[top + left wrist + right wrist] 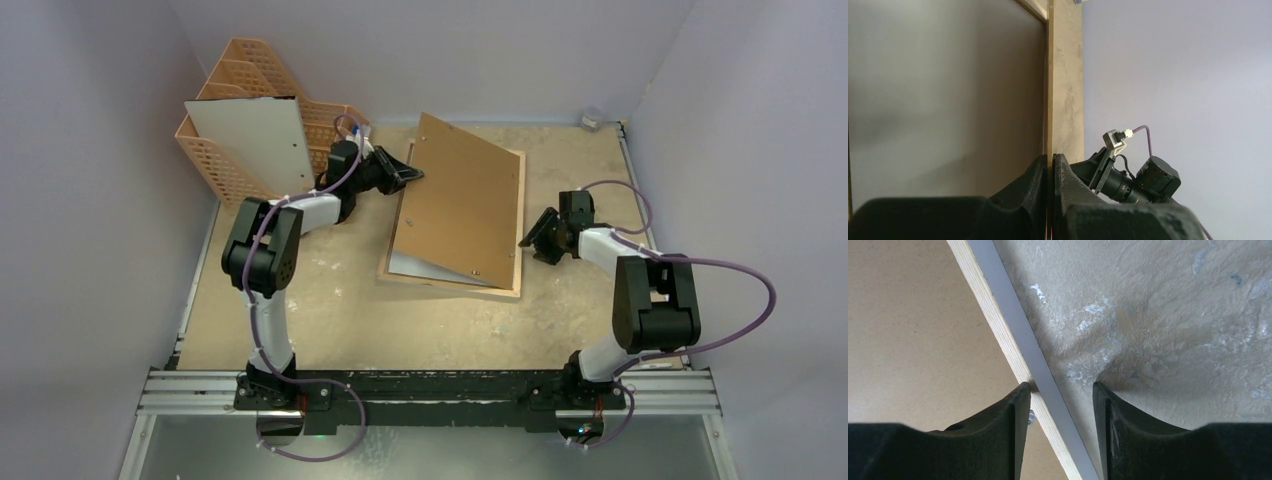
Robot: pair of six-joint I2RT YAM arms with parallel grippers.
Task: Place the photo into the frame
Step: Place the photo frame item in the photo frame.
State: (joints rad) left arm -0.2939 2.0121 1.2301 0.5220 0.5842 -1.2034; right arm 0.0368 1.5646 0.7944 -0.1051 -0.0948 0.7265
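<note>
The frame (452, 286) lies flat mid-table, its wood rim up and a pale strip of its inside showing at the lower left. A brown fibreboard sheet (460, 195) is tilted up over it. My left gripper (410, 172) is shut on that sheet's upper left edge; in the left wrist view the gripper (1051, 162) pinches the thin board (948, 90). My right gripper (535, 238) is open astride the frame's right rim (998, 325). In the right wrist view its (1060, 390) left fingertip (1023, 390) touches the wood, the right one stands apart. Another board (250, 140) leans in the organiser, white side out.
A peach lattice file organiser (212, 165) stands at the back left, close behind my left arm. A small clear jar (592, 120) sits at the back right corner. Walls close the table in on three sides.
</note>
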